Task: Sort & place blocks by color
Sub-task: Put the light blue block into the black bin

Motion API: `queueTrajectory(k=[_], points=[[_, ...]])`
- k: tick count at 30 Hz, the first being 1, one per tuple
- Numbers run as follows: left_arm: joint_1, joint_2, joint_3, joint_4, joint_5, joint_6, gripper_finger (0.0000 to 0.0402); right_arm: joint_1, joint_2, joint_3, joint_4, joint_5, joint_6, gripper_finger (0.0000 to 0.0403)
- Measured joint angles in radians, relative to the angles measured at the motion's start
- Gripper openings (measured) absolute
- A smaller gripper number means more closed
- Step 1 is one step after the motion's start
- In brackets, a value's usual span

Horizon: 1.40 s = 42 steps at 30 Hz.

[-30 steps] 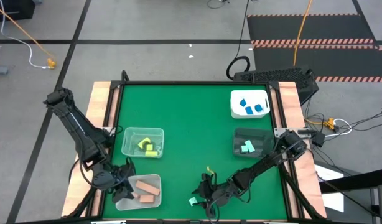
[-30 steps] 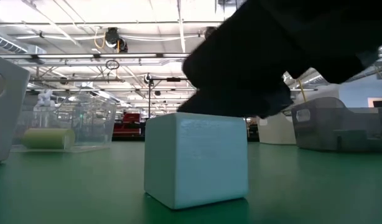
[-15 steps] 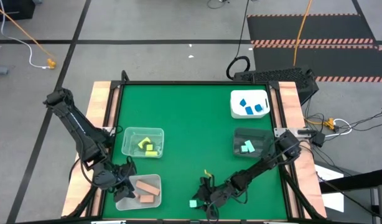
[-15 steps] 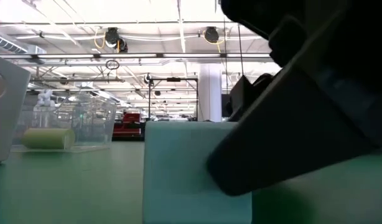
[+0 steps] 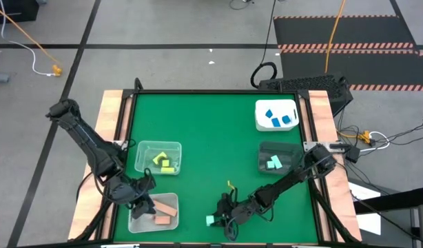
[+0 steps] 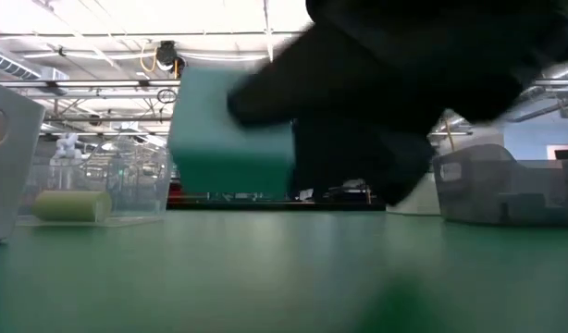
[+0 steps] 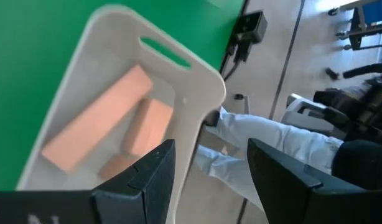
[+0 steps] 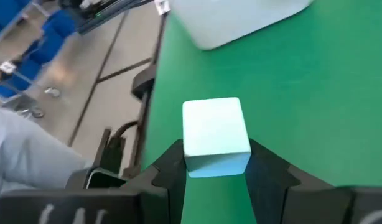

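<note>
Right gripper (image 8: 216, 171) pinches the mint cube (image 8: 216, 135) btwn its fingers, lifted clear of the table (image 5: 211, 131) near its front edge. The grey tub (image 5: 279, 158) w/ mint blocks sits back-right, nearer this arm. Left gripper (image 7: 209, 168), fingers spread, hovers over the peach tub (image 7: 197, 81).

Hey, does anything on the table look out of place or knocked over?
Nothing stands out. The right gripper holds a mint cube off the table; the other blocks sit sorted by color in four tubs.

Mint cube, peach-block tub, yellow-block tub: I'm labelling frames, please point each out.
mint cube (image 8: 216, 134), right wrist view, top face.
peach-block tub (image 5: 132, 224), high view, left rim.
yellow-block tub (image 5: 171, 145), high view, far rim.
</note>
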Motion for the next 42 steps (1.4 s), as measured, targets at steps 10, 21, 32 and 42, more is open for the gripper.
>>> queueTrajectory(k=[10,21,32,42], points=[[0.184,-0.022,0.000,0.002,0.000,0.196,0.0200,-0.104,-0.307,0.000,-0.559,0.004,-0.170,0.0114],[0.431,-0.150,0.000,0.012,-0.163,0.402,0.0200,-0.212,-0.696,-0.060,-1.181,0.009,-0.128,0.0116],[0.653,-0.334,0.000,0.110,-0.297,0.769,0.0200,-0.217,-1.074,-0.390,-1.211,0.035,0.086,0.0116],[0.777,-0.395,0.000,0.362,-0.368,1.015,0.0200,-0.217,-1.327,-0.578,-1.256,0.082,0.124,0.0116]])
